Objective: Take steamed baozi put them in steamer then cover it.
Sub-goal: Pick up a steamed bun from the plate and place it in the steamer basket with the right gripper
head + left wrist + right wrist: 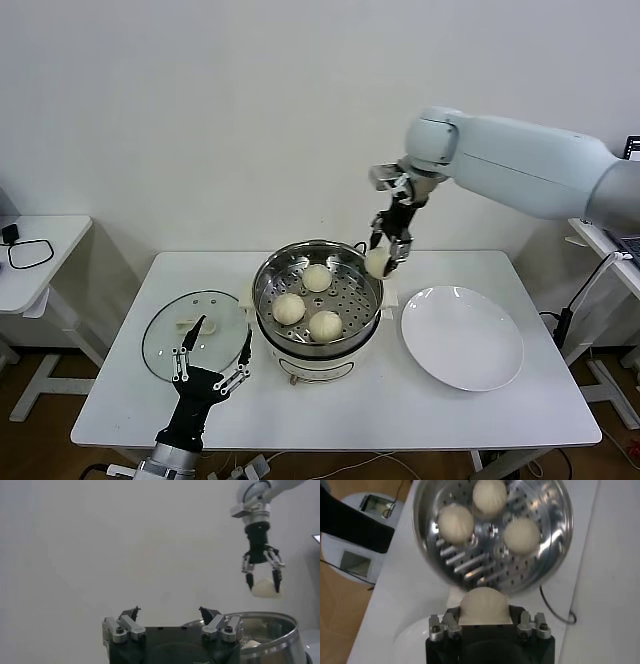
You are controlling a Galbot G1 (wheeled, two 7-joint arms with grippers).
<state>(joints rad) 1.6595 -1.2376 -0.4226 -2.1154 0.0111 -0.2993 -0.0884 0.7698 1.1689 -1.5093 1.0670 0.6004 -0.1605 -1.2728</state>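
right gripper [384,258] pinching last bun [377,262] over the steamer [318,300] rim. should shift inward to the bare tray spot before release. left gripper [211,352] idle, fingers spread, near lid [192,331].

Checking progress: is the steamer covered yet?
Uncovered: the steamer stands open, and the cover lies on the table beside it.

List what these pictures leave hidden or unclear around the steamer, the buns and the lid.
- Held bun: its underside, hidden by the right claw in the right wrist view.
- Steamer: cut off by the frame edge in the left wrist view; the left claw blocks its near side.
- Lid: its handle is partly covered by the left claw's fingers in the head view.
- Steamer's base: controls too small to read.
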